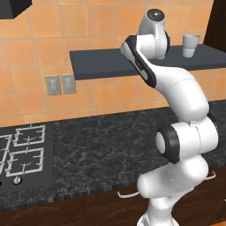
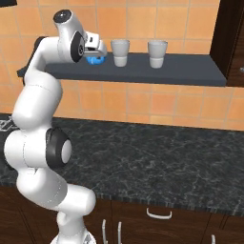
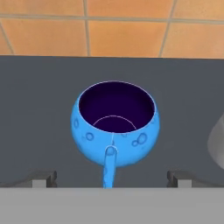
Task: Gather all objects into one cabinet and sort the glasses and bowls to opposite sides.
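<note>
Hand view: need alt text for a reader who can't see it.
A small glossy blue mug with a dark inside sits upright on a dark grey shelf, centred just ahead of the open gripper, whose two dark fingertips flank it without touching. Orange wall tiles run behind; a pale grey cup edges in at right.

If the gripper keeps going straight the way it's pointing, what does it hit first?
Most likely the blue mug, which sits dead centre between the open gripper's fingertips on the shelf. How far off it is, I can't tell.
</note>
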Robot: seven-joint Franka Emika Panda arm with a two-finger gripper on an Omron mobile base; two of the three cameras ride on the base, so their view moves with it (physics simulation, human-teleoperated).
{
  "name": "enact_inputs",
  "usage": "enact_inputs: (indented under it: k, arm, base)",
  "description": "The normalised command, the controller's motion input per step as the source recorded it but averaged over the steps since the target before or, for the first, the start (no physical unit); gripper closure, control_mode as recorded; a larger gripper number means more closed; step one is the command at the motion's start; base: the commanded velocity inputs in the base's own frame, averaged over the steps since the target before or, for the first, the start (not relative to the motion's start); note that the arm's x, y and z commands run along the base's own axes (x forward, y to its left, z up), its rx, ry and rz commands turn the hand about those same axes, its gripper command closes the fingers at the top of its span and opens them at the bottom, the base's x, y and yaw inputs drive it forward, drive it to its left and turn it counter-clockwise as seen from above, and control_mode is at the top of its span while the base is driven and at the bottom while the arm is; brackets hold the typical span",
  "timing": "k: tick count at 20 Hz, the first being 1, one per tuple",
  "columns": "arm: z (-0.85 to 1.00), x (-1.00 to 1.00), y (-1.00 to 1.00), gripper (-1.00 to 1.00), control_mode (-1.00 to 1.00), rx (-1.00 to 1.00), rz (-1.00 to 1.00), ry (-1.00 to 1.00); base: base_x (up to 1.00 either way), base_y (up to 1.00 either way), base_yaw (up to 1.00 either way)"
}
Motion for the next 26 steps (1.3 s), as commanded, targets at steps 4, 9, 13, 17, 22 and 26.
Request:
enact_inputs:
  k: [4, 9, 13, 17, 22, 26]
  arm:
    - [-0.27, 0.22, 0.0, -1.0, -1.0, 0.0, 0.0, 0.0]
    - [-0.16, 0.09, 0.0, -1.0, -1.0, 0.0, 0.0, 0.0]
    - [-0.23, 0.18, 0.11, 1.0, -1.0, -0.03, 0.0, 0.0]
    - [-0.15, 0.31, 0.05, 1.0, -1.0, -0.01, -0.01, 0.0]
    - [-0.09, 0.35, 0.0, 1.0, -1.0, 0.0, -0.03, 0.0]
    - [-0.06, 0.36, 0.0, 1.0, -1.0, 0.0, -0.06, 0.0]
  base:
    - [0.0, 0.0, 0.0]
    - [0.0, 0.0, 0.0]
    - [0.0, 0.0, 0.0]
    - [0.0, 0.0, 0.0]
    - [0.0, 0.0, 0.0]
    - [0.0, 0.0, 0.0]
